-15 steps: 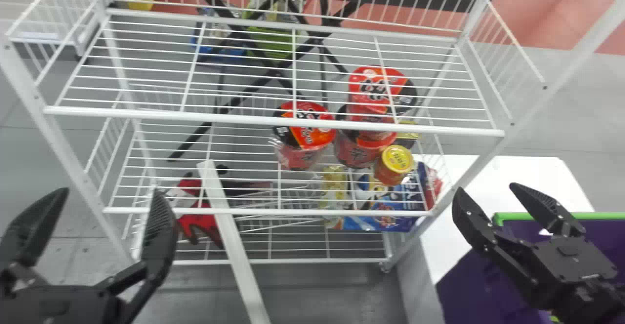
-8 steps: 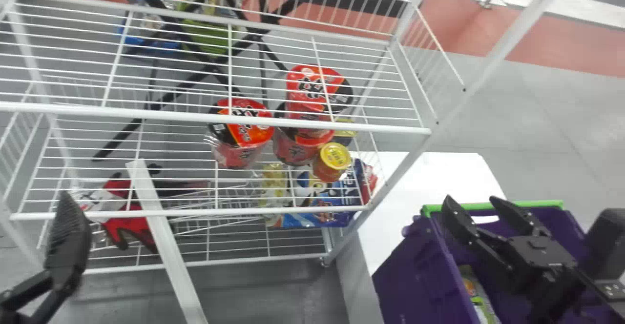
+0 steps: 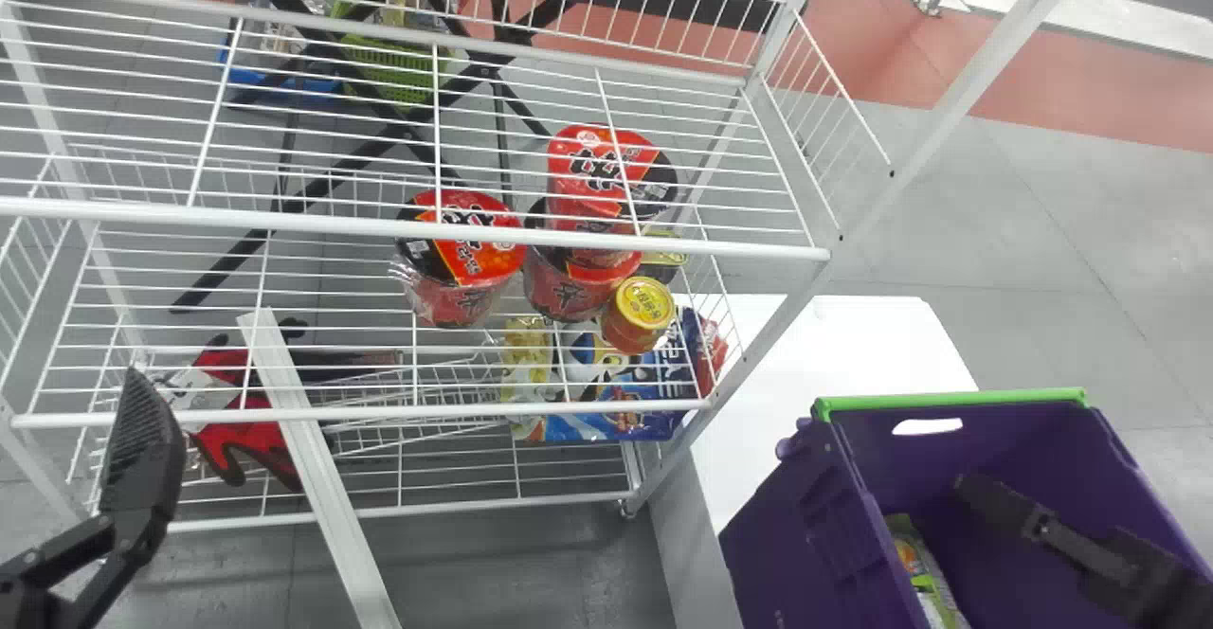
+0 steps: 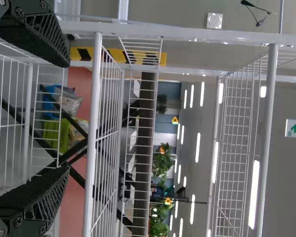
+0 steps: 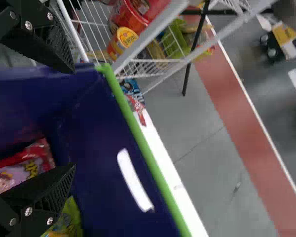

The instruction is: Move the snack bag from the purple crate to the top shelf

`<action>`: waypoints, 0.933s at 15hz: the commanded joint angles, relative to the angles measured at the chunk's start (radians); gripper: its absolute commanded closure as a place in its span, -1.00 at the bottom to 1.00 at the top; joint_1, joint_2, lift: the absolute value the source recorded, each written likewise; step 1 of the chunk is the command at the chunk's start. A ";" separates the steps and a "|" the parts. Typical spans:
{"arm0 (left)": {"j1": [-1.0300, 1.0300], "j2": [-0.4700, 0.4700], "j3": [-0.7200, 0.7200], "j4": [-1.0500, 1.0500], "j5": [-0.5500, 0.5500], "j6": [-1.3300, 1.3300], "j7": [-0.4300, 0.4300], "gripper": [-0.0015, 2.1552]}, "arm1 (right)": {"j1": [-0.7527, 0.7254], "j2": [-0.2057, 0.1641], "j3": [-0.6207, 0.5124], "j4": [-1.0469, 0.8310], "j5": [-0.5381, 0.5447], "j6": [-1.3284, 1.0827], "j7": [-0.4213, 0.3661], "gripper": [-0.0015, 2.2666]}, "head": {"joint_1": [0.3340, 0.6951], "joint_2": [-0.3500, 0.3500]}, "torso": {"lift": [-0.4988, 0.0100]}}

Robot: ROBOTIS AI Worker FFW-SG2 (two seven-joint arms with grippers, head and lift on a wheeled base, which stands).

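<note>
Two snack bags in the purple crate (image 3: 777,534); cannot tell which one the task means. Red bag (image 5: 42,150): glossy, crinkled film, bright red along the edge, pale lilac-pink panel with a cartoon figure and yellow lettering. Partly covered by one of the right gripper's fingers. Green bag (image 3: 917,563): green and white wrapper with orange patches, lying along the crate's left wall; in the right wrist view, yellow-green and partly behind the same finger.

Right gripper (image 3: 1004,511) down inside the crate, fingers parted, nothing held between them. Left gripper (image 3: 142,458) in front of the white wire rack (image 3: 417,236), at the rack's left part; fingers spread apart, also without a load.

Crate has a green rim and an oblong handhold; white tabletop (image 3: 834,345) shows beside it. On the rack, below the upper wire shelf: red-and-black cups (image 3: 460,250), a yellow-lidded tub (image 3: 640,312) close by. Lower still, a blue packet (image 3: 616,411) at the right, a red packet (image 3: 246,435) at the left.
</note>
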 commanded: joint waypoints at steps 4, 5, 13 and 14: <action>-0.023 0.020 -0.012 0.013 0.010 0.009 -0.008 -0.94 | -0.128 -0.198 0.013 0.280 0.264 0.028 0.231 -0.85 | 1.00 -1.00 | -0.83; -0.029 0.027 -0.012 0.015 0.020 0.012 -0.014 -0.94 | -0.128 -0.249 0.015 0.339 0.293 0.001 0.294 -0.85 | 1.00 -1.00 | -0.83; -0.030 0.038 -0.034 0.020 0.013 0.018 -0.018 -0.94 | -0.211 -0.482 0.177 0.694 0.526 -0.116 0.606 -0.87 | 1.00 -1.00 | -0.83; -0.030 0.038 -0.035 0.020 0.012 0.018 -0.018 -0.94 | -0.211 -0.494 0.213 0.715 0.569 -0.119 0.626 -0.88 | 1.00 -1.00 | -0.83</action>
